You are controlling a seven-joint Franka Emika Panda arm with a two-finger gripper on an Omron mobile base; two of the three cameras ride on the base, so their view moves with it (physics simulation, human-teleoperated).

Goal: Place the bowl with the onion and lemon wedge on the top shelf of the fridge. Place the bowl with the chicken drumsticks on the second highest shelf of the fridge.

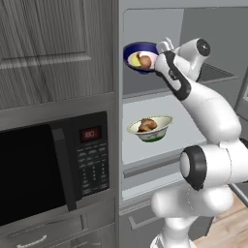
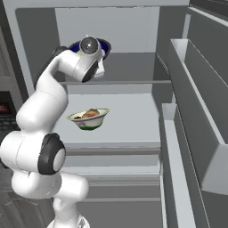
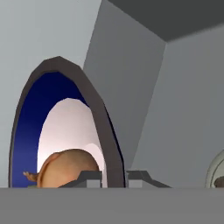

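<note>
A: Hand view: blue bowl cut off by the bottom edge, its rim between the fingers. Onion half showing.
B: Lemon wedge?
A: Left base view, yellow sliver behind the onion, too small for shape.
B: Right base?
A: Wrist covers most of the blue bowl. Cream bowl clipped far right of the fingers.

No legible text. The microwave carries a small red display and a keypad beneath it; the digits and the key markings are too blurred to read. No brand or label is discernible elsewhere.
</note>
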